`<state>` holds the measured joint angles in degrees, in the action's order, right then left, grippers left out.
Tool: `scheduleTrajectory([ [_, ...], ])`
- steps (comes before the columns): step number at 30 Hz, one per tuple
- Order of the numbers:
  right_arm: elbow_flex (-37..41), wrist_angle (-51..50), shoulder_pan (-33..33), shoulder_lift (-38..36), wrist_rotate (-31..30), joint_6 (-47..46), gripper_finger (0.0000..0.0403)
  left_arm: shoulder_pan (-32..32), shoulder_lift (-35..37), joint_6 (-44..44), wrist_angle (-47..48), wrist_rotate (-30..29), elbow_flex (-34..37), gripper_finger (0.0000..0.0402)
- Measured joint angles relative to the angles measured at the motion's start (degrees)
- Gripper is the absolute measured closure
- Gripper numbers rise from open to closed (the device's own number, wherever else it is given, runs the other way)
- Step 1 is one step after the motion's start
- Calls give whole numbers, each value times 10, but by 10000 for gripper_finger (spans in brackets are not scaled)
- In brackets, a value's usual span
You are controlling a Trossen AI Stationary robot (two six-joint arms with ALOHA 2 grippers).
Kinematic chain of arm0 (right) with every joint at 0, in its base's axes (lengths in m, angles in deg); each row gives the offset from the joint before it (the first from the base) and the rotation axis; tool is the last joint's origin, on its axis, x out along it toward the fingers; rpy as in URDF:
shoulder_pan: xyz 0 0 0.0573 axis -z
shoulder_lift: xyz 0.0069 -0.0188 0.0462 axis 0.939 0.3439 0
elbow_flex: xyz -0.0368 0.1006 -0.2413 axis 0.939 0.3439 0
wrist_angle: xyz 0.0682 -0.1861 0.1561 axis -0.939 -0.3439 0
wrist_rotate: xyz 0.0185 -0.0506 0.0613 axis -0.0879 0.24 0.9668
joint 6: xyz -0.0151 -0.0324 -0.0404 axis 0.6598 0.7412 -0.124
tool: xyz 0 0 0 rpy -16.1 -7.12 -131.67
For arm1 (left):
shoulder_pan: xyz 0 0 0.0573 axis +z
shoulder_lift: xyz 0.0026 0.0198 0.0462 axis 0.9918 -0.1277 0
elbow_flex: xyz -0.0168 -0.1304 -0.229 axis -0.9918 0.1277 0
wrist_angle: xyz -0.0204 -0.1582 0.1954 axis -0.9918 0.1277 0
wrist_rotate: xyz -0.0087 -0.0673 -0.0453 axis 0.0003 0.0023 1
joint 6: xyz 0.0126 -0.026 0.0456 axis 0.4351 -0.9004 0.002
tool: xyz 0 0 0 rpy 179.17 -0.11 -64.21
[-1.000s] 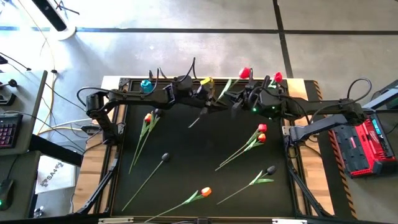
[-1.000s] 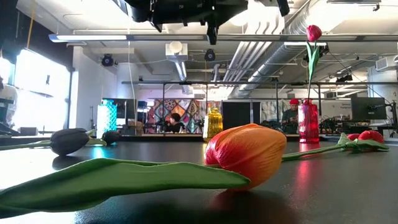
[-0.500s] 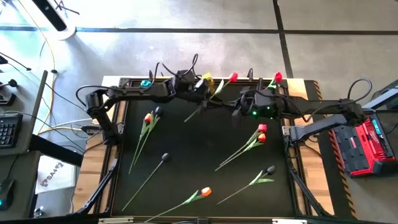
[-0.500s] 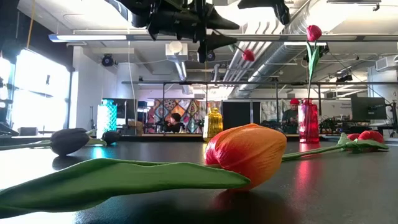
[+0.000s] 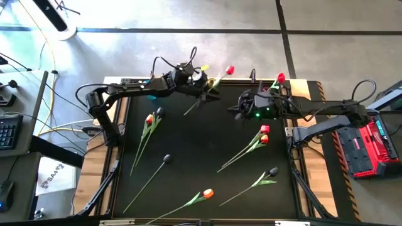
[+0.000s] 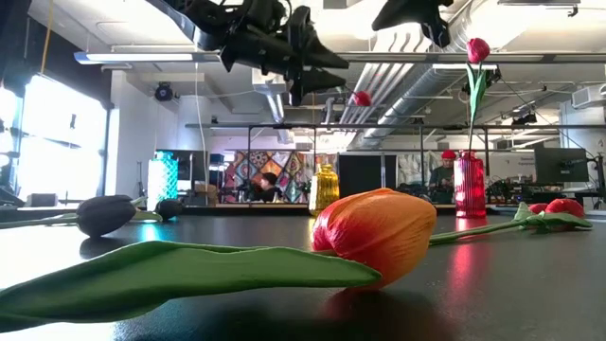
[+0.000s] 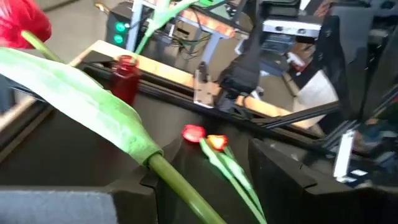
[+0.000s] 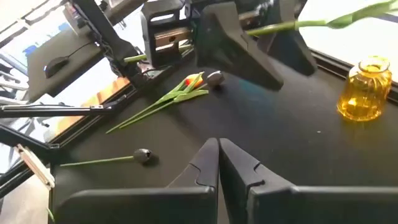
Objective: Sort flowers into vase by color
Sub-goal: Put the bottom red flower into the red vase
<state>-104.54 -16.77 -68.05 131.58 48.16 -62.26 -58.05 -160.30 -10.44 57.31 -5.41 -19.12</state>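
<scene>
left gripper [image 5: 202, 90] is part open around a red tulip [image 5: 230, 69] held up over the table's back edge, right gripper [image 8: 217, 163] is shut & empty nearby, so imo that floppy stem could swing and miss the red vase [image 6: 468, 185]

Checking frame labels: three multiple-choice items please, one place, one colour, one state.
1. Where does the red vase stand?
A) far edge, right side
B) table centre
C) near edge, left side
2. What colour is the head of the tulip in the left gripper?
A) black
B) red
C) orange
3. The right gripper is:
A) wide open
B) shut on a flower
C) shut, empty
Answers: 1 A, it stands far back on the right in the low view; 2 B, its head shows red; 3 C, its fingers meet with nothing between.
</scene>
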Motion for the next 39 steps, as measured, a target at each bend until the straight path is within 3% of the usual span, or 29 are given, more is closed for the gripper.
scheduleTrajectory([
  [11,0,-12,6,0,0,-27,403,10,0,107,14,-91,0,236],
  [15,0,-13,27,0,35,-29,403,12,0,147,33,-105,0,236],
  [21,0,-43,51,0,68,-41,403,19,0,114,37,-126,0,238],
  [39,0,-65,52,0,54,-31,403,-2,2,64,57,-129,0,238],
])
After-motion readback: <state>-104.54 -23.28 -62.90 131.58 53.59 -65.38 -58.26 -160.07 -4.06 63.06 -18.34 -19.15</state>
